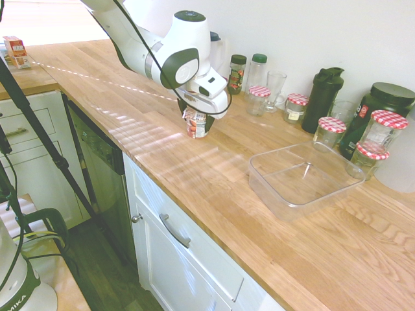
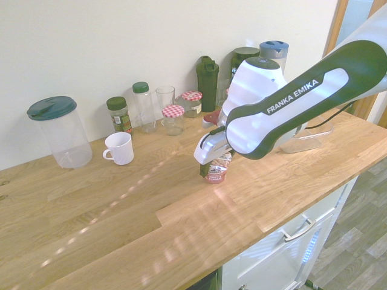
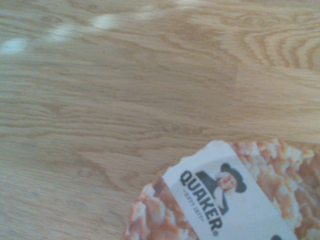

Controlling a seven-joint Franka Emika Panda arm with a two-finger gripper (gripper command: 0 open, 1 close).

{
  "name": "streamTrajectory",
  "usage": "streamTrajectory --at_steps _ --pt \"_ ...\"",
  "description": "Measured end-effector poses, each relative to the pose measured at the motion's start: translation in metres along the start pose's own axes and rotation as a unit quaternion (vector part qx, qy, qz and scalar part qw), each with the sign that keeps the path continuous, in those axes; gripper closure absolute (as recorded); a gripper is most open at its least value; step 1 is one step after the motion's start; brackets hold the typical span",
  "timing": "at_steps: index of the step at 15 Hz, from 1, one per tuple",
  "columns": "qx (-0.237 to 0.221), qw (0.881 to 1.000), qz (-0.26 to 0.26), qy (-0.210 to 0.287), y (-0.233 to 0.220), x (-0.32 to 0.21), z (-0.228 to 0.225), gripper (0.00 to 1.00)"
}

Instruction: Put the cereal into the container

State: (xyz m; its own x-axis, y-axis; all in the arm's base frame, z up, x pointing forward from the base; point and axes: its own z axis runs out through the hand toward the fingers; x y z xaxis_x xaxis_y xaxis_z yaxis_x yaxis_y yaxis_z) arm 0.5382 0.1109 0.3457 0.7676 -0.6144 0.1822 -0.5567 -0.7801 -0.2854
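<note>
The cereal cup, white with red and brown print, is upright at the counter's middle, and its base rests on the wood. My gripper comes down on it from above, dark fingers on either side of its upper part, still open. In the second exterior view the cereal cup stands under the gripper. The wrist view shows the cup's printed lid close up. The clear square container stands empty further along the counter, and the arm hides much of the container in the second exterior view.
Glass jars with red-checked lids, a black shaker bottle, spice jars and a drinking glass line the wall. A white mug and a lidded clear pitcher stand on the other side. A small carton sits far off.
</note>
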Motion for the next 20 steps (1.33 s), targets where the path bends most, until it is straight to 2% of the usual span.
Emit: streamTrajectory --at_steps 9,12,14,17,20 --pt "0.005 1.000 0.005 0.011 0.006 0.009 -0.005 1.00" --pt "0.042 0.998 0.023 0.046 0.012 0.033 -0.055 1.00" --pt "0.054 0.994 0.042 0.079 0.034 0.057 -0.102 1.00" --pt "0.048 0.987 0.088 0.128 0.099 0.103 -0.165 1.00" --pt "0.028 0.981 0.124 0.143 0.161 0.137 -0.174 1.00"
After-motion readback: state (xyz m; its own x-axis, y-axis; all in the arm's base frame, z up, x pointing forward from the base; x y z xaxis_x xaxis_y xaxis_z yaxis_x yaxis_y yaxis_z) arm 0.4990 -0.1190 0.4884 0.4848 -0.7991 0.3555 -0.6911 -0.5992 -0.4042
